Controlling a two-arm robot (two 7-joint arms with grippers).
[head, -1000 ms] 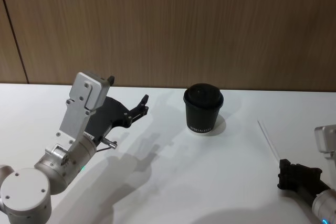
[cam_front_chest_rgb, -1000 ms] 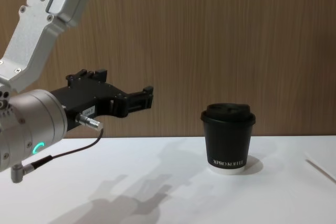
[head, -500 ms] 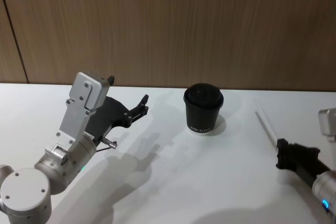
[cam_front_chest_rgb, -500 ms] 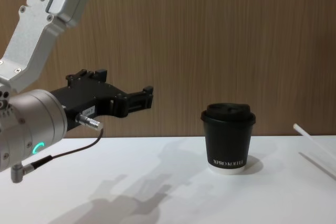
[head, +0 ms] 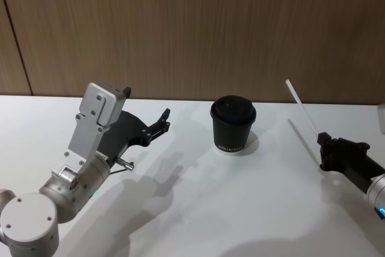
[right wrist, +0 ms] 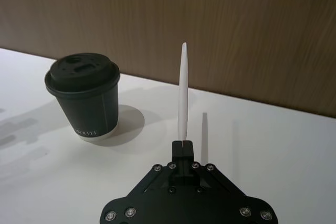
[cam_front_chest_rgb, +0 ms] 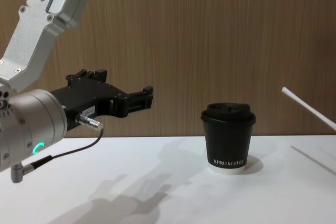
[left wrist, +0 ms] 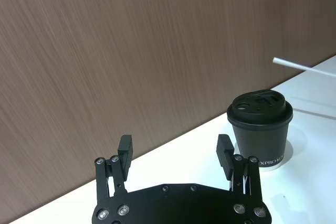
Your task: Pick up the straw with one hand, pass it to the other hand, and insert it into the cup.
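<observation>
1. Right arm. The right gripper (head: 322,141) is at the right side of the surface (head: 210,203), to the right of the cup (head: 233,124). Its jaws are clenched on the lower end of the straw (head: 302,106). The straw is clear of the surface and slants up and away from the gripper, free end highest; its shadow lies on the white top below. In the right wrist view the straw (right wrist: 182,93) runs straight out from the right gripper (right wrist: 182,144). I judge that the end grip leaves most of the length bare for the other arm to take.

2. Left arm. The left gripper (head: 163,120) hangs above the surface to the left of the cup, well apart from the straw. Its jaws are released and spread wide, with nothing between them. They point toward the cup side, so I read this as a receiving pose for the hand-over.

3. Cup. The cup (cam_front_chest_rgb: 228,137) stands upright between the two grippers with its lid (cam_front_chest_rgb: 228,110) fitted. I judge that the straw must go in through an opening in the lid.

4. Markings. White lettering low on the cup wall begins "XPRO KO"; I cannot read the remainder with certainty. I find no other legible writing.

5. Status. Pick-up is done; transfer and insertion are not yet done.
</observation>
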